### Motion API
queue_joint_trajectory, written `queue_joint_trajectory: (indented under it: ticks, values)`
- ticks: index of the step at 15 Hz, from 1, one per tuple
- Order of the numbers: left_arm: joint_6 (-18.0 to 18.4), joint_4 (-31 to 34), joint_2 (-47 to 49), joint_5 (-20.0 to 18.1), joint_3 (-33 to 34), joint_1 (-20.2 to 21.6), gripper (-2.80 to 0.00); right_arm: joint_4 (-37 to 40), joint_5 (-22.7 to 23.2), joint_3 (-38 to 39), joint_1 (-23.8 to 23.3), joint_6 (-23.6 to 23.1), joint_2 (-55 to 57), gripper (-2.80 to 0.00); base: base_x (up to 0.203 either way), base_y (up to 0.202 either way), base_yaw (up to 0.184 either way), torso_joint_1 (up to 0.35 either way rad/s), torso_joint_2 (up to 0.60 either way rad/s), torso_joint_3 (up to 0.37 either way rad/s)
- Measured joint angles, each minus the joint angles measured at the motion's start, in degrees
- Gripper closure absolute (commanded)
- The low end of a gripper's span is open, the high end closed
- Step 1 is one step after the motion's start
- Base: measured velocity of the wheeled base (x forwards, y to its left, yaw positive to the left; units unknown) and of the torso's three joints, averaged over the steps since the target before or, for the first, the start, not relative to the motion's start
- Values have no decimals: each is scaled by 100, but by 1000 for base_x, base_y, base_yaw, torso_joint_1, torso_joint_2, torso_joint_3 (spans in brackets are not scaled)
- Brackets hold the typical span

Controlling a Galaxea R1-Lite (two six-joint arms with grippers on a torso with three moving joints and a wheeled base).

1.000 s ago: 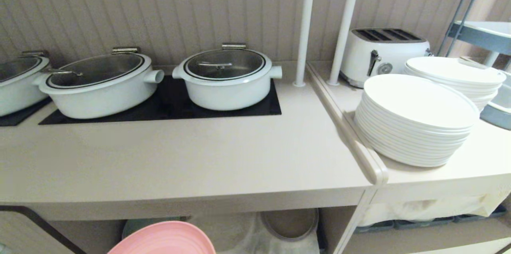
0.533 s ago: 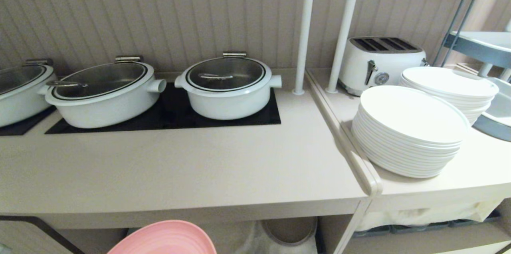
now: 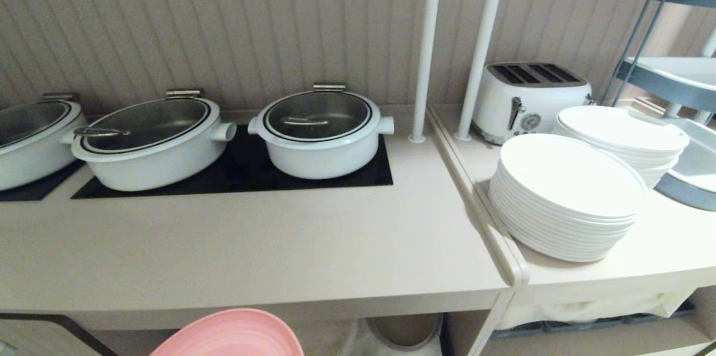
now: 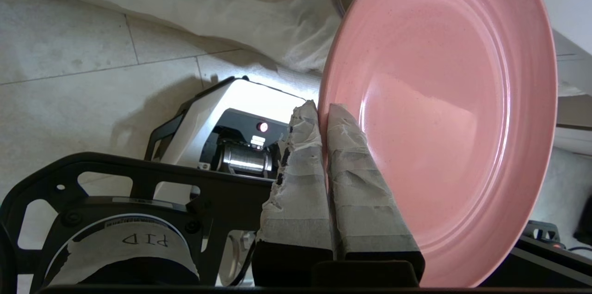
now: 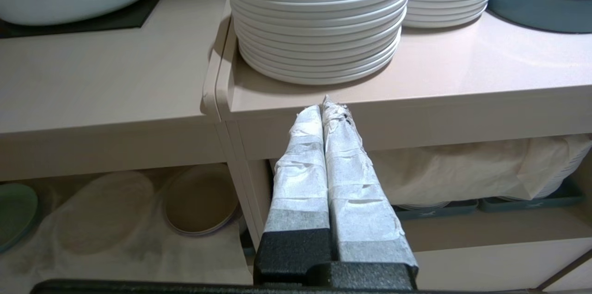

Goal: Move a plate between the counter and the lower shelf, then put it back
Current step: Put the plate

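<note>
Pink plate [image 4: 444, 118] is pinched at its rim by my left gripper [image 4: 323, 113], jaws pressed onto the edge. In the left wrist view it stands on edge, face open to the camera; round, so no long axis. In the head view it shows below the tabletop [image 3: 251, 249] front edge, off the lower shelf [image 5: 115, 234]. That shelf holds a tan plate [image 5: 201, 199] and a green plate [image 5: 16, 213]. Right gripper [image 5: 326, 107] hangs before the tabletop, jaws together, empty.

Three pots [image 3: 321, 131], two plate stacks [image 3: 565, 196]
</note>
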Motion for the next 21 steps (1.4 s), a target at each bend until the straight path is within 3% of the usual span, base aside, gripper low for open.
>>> queue_joint_trajectory:
  ticks: [21]
  values:
    - [-84,-16,9,22,-11,-127,0,0,9,0,0,17,0,0,0,0,0,87,-173,-88]
